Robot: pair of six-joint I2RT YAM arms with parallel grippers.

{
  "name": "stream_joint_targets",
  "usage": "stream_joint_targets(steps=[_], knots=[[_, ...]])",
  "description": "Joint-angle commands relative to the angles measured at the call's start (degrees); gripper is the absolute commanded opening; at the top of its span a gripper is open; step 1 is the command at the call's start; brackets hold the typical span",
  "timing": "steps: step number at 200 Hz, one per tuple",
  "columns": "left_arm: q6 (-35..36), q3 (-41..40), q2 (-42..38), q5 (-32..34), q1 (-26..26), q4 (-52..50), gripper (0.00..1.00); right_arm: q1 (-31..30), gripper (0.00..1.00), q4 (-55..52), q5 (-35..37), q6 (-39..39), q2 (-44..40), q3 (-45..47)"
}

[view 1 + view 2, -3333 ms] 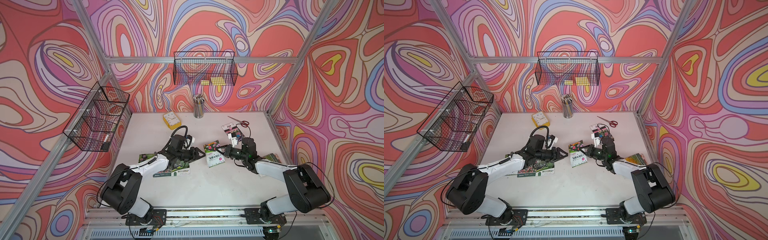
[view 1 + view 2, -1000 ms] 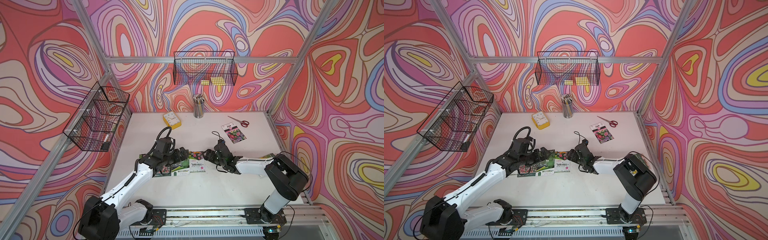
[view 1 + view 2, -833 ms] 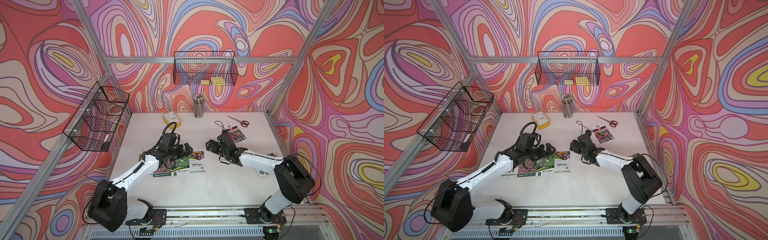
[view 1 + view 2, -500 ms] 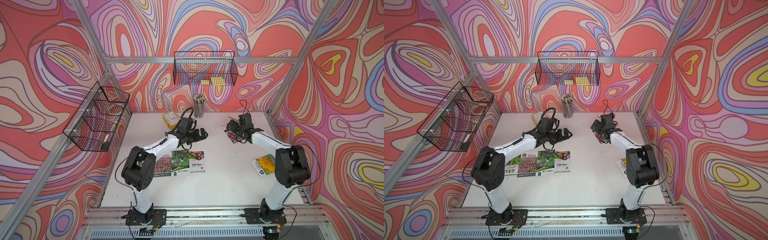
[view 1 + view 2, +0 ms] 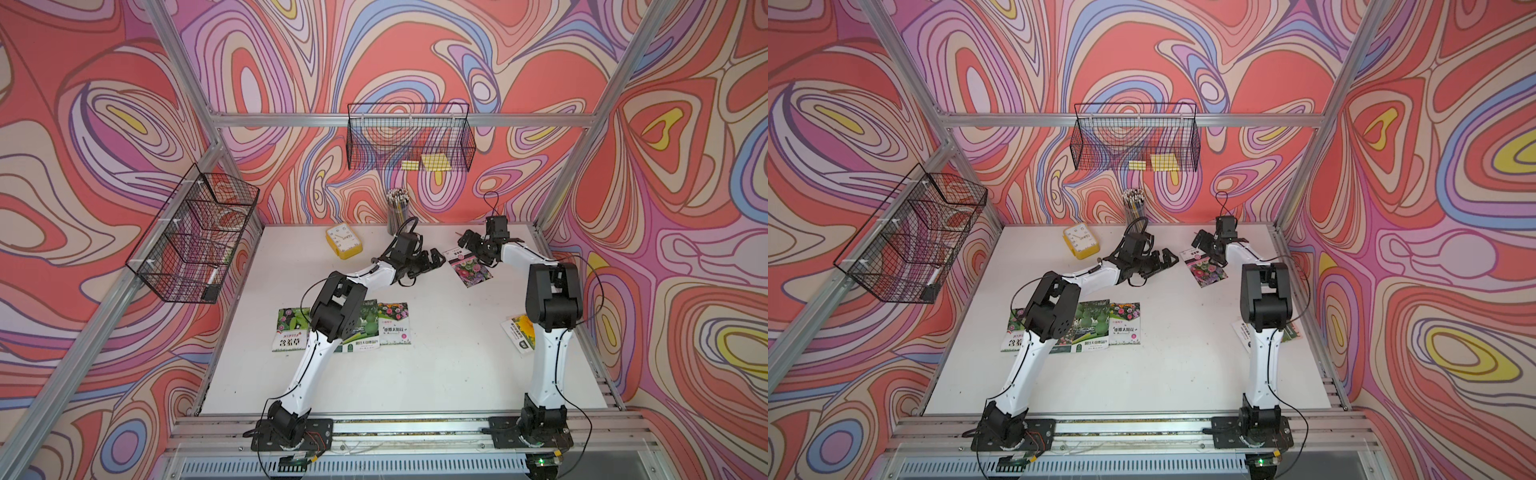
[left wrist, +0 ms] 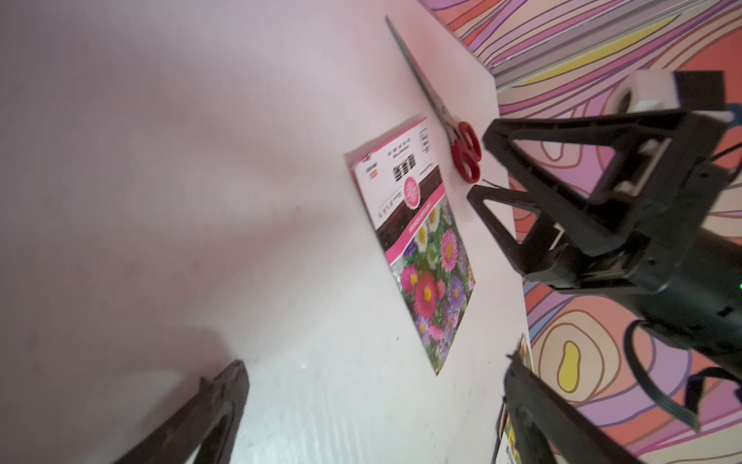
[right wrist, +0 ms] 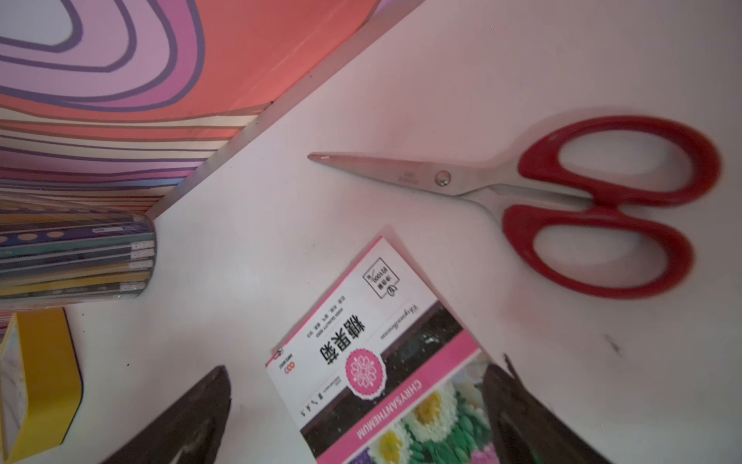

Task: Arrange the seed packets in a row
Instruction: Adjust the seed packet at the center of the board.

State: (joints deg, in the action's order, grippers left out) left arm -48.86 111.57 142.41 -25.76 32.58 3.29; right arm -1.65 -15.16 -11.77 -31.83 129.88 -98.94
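Note:
Several seed packets lie side by side near the table's front left, from a white-labelled one (image 5: 291, 332) to a flower one (image 5: 395, 323); my left arm's elbow hides the middle of that row. A pink chrysanthemum packet (image 5: 469, 267) (image 5: 1205, 266) lies askew at the back right. Over its white-label end hovers my right gripper (image 5: 476, 249) (image 7: 361, 385), open, its fingers either side of the packet. My left gripper (image 5: 432, 261) (image 6: 373, 381) is open and empty just left of that packet (image 6: 421, 249). A sunflower packet (image 5: 517, 332) lies by the right edge behind the right arm.
Red-handled scissors (image 7: 562, 201) lie just behind the chrysanthemum packet, near the back wall. A cup of pencils (image 5: 397, 208) and a yellow clock (image 5: 345, 245) stand at the back. Wire baskets hang on the back wall (image 5: 409, 141) and the left wall (image 5: 191, 245).
Both arms have swung from the front row to the back of the table. The right gripper has let go of the flower packet at the row's right end.

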Motion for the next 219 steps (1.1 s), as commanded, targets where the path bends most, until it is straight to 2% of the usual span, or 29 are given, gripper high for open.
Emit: stream_joint_targets(steps=[1, 46, 81, 100, 140, 163, 178, 219], knots=[[-2.0, 4.9, 3.2, -1.9, -0.1, -1.7, 0.99, -0.3, 0.97, 1.1, -5.4, -1.4, 4.6, -3.3], [-2.5, 3.2, 3.8, -2.0, -0.3, -2.5, 0.99, -0.3, 0.95, 3.9, -11.4, -5.8, 9.0, -3.8], [-2.5, -3.5, -0.1, -1.9, -1.2, -1.7, 0.99, -0.8, 0.95, 13.4, -21.3, -12.4, 5.7, 6.9], [-2.0, -7.9, -3.1, -1.7, -1.7, -1.0, 0.99, -1.2, 0.94, 20.7, -24.6, -17.0, 1.1, 17.3], [-0.9, -12.7, -6.7, -2.5, -1.8, -1.8, 0.99, -5.0, 0.93, 30.3, -25.3, -22.7, -9.2, 35.2], [-0.9, -15.8, -8.8, -3.6, -1.6, -0.8, 0.99, -10.0, 0.92, 34.7, -27.3, -23.5, -13.1, 40.0], [-0.2, -17.2, -10.1, -4.4, -1.1, -0.8, 0.99, -10.9, 0.92, 37.8, -26.2, -23.5, -17.3, 43.1], [0.2, -21.7, -13.1, -4.2, -0.3, 0.6, 0.99, -9.7, 0.96, 22.0, -15.1, -10.8, -31.2, 41.8]])
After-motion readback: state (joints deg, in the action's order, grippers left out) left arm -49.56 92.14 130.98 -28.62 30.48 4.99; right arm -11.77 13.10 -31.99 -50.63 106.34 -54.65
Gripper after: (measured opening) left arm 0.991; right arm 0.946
